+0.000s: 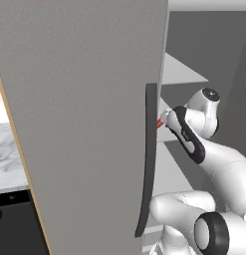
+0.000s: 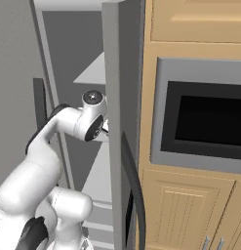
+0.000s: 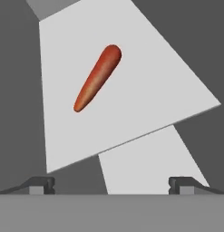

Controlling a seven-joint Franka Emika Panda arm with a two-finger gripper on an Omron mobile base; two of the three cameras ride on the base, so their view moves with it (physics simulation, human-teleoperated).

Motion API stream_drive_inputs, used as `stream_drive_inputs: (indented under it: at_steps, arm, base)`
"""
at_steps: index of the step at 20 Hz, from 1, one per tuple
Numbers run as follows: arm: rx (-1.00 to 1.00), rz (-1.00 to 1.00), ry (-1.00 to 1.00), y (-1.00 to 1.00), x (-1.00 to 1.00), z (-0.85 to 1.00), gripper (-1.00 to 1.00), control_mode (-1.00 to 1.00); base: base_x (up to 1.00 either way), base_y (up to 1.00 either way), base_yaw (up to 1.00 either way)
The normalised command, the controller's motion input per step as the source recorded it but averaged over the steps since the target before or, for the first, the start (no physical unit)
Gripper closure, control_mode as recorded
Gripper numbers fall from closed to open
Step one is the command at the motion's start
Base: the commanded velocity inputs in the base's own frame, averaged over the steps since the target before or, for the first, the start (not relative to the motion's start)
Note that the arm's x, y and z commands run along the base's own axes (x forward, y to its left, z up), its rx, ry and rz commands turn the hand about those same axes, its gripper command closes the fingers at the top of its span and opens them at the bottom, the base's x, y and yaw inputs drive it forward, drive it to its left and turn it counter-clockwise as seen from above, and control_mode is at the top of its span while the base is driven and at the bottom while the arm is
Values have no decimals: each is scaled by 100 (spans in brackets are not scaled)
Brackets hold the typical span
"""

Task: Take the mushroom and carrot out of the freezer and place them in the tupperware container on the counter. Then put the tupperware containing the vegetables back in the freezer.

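The carrot (image 3: pixel 98 78) lies alone on a pale freezer shelf (image 3: pixel 149 95), ahead of the gripper (image 3: pixel 111 185) and a little to the left of its midline in the hand view. It lies slantwise, its thick end farther from the tips and toward the right, its thin end nearer and toward the left. It is well clear of both fingertips (image 3: pixel 41 185), with bare shelf all round it. Nothing is between the jaws, which stand wide apart, one tip at each lower corner of that view. Beneath the near edge of this shelf a second pale shelf (image 3: pixel 145 167) shows, lower down and closer to the tips.

In the left base view a speck of orange (image 1: pixel 159 122) peeks out just past the edge of the freezer door (image 1: pixel 84 124), right beside the arm's wrist (image 1: pixel 186 132), which reaches into the open freezer (image 1: pixel 194 45) at mid-height. The long dark handle (image 1: pixel 150 159) runs down the door's edge, just left of the arm. Beyond the door's left edge, a strip of marble counter (image 1: pixel 7 159) sits over a black front (image 1: pixel 15 224).

In the right base view the arm (image 2: pixel 75 122) bends from lower left into the freezer, its hand hidden behind the second door (image 2: pixel 119 122), which stands edge-on with its own curved handle (image 2: pixel 134 190). Right of that door are wood cabinets (image 2: pixel 190 210) holding a built-in oven (image 2: pixel 205 117) with a dark window.
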Motion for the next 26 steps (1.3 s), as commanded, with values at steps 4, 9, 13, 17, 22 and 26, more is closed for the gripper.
stream_drive_inputs:
  at_steps: [4, 9, 13, 17, 22, 26]
  arm:
    - [4, 0, -4, -9, 50, 0, -100, -100]
    - [3, 0, -2, 0, 39, -4, -100, -100]
    - [0, 0, 0, 0, 33, -14, -100, -100]
    - [0, -3, 0, -1, 26, -16, -100, -100]
    - [0, -6, 0, 0, 24, -15, -100, -100]
    - [0, -6, 0, 0, 25, -7, -100, -100]
  base:
    - [0, 0, 0]
    - [0, 0, 0]
    - [0, 0, 0]
    - [0, 0, 0]
    - [0, 0, 0]
    - [0, 0, 0]
